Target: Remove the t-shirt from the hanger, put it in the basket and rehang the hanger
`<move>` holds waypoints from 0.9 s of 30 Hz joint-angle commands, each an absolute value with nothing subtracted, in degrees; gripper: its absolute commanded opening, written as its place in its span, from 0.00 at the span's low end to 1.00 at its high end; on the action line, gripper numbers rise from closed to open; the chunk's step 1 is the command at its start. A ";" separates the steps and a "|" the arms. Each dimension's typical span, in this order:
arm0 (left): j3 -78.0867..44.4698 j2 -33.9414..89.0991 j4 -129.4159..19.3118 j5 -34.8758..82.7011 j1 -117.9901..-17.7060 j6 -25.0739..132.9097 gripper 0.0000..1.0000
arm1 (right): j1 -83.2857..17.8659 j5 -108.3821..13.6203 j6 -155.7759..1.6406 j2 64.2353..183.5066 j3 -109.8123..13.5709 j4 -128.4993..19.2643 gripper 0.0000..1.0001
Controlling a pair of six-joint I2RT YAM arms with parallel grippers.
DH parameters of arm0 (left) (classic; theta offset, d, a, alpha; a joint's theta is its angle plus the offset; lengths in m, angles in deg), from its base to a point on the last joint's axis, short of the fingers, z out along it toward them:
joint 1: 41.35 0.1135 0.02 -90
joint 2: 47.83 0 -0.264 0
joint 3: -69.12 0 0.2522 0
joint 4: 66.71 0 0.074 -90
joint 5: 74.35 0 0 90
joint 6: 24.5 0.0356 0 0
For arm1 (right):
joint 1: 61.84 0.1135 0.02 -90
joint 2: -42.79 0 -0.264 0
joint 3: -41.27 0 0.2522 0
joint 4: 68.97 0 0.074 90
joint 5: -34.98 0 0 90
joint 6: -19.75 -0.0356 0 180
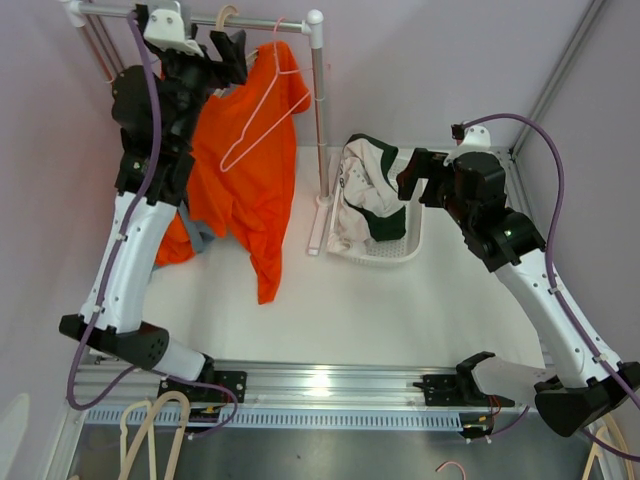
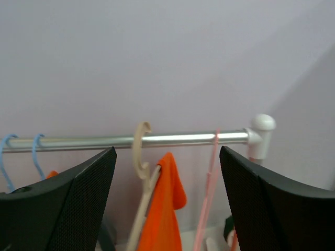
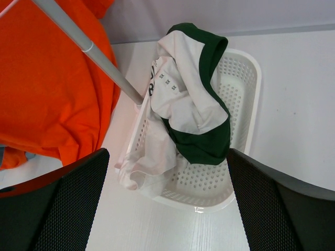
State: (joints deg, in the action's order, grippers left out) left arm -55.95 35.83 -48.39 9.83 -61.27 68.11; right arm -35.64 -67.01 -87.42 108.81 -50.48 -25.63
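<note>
White table [image 1: 400, 300], lilac walls. On the left, the left end effector [image 1: 230, 58] is spread and empty beside the rail [image 1: 250, 22]. The orange t-shirt [image 1: 255, 190] hangs from the rail, long axis downward, with the hanger [image 1: 262, 125] against it. In front of it the table is bare. The right end effector [image 1: 412, 178] is spread above the basket [image 1: 400, 250].

Orange t-shirt [image 1: 250, 195] droops from the rail [image 1: 260, 22]; pink wire hanger [image 1: 264, 118] seemingly lies outside it.

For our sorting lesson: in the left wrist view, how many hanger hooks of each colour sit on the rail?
Blue hooks: 2
Beige hook: 1
Pink hook: 1
Total: 4
</note>
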 commanded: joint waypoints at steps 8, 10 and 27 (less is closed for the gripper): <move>-64.86 46.56 -39.51 26.28 -49.96 65.23 0.96 | -35.29 -65.30 -87.04 106.60 -51.06 -27.35 0.99; -67.85 49.62 -37.58 27.87 -49.70 65.32 0.96 | -35.29 -65.04 -86.78 106.86 -51.76 -27.18 1.00; -76.29 59.04 -36.34 22.86 -49.08 63.66 0.64 | -35.21 -65.48 -86.43 107.12 -52.03 -27.44 1.00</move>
State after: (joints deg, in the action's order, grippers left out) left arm -72.51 58.04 -35.63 23.53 -49.64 64.83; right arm -35.62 -65.83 -87.12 107.91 -50.50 -25.94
